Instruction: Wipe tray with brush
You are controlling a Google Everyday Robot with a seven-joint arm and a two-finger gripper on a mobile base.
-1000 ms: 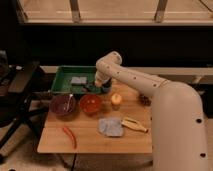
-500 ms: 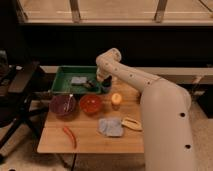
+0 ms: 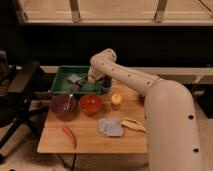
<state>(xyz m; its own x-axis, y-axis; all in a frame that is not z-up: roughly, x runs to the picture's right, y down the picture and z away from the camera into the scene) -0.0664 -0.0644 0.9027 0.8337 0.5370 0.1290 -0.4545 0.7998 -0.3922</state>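
The gripper (image 3: 96,80) hung at the end of the pale arm (image 3: 150,95), down over the right part of the green tray (image 3: 62,86), which sat at the back left of the wooden table (image 3: 95,135). Whether it gripped anything, or how wide it stood, could not be told from the camera view. A small dark shape, likely the brush (image 3: 106,82), showed just beside the gripper at the tray's right end, and whether the two touched was unclear. A grey object (image 3: 75,79) lay inside the tray, left of the gripper. In front of the tray stood a dark purple bowl (image 3: 63,105) and a red bowl (image 3: 91,104), side by side, with a small yellow-orange object (image 3: 116,98) to their right. Nearer the front edge lay a red chili pepper (image 3: 69,136), a grey-blue block (image 3: 110,126) and, touching its right side, a tan wooden tool (image 3: 132,124). A dark chair (image 3: 17,90) stood left of the table.
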